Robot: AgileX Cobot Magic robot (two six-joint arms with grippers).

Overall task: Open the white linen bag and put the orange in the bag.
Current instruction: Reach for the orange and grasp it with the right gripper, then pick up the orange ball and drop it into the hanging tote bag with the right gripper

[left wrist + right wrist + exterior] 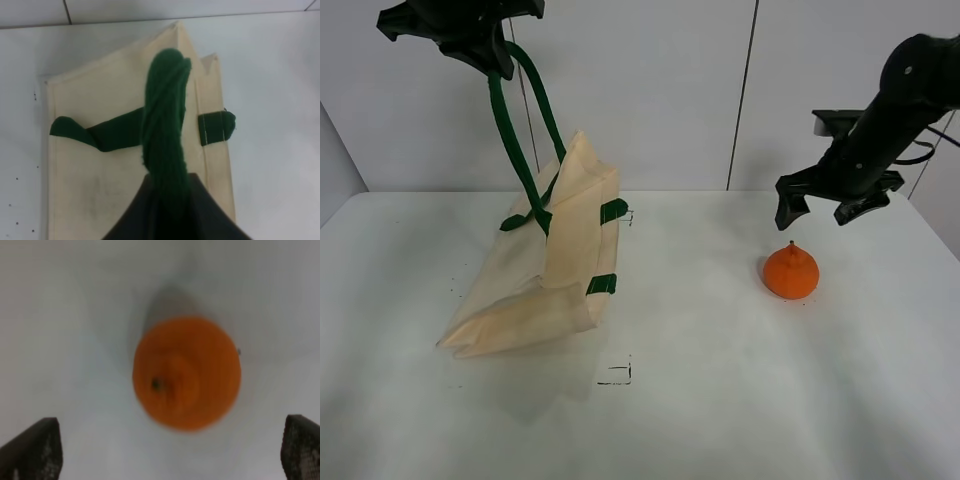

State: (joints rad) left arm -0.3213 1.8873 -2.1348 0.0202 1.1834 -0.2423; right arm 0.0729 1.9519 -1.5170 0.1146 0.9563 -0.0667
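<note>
The white linen bag (545,270) hangs tilted, one corner resting on the table at the left. My left gripper (485,40) is shut on its dark green strap handles (515,140) and holds them high above the table. In the left wrist view the straps (165,135) run up from the bag (100,185) into the gripper (167,200). The orange (791,271) sits on the table at the right, nub up. My right gripper (820,212) is open just above it, and the orange (186,372) lies between and beyond the fingertips (35,447) in the right wrist view.
The white table (720,400) has small black corner marks (618,375) near the middle and behind the bag (626,215). A white panelled wall (650,90) stands behind the table.
</note>
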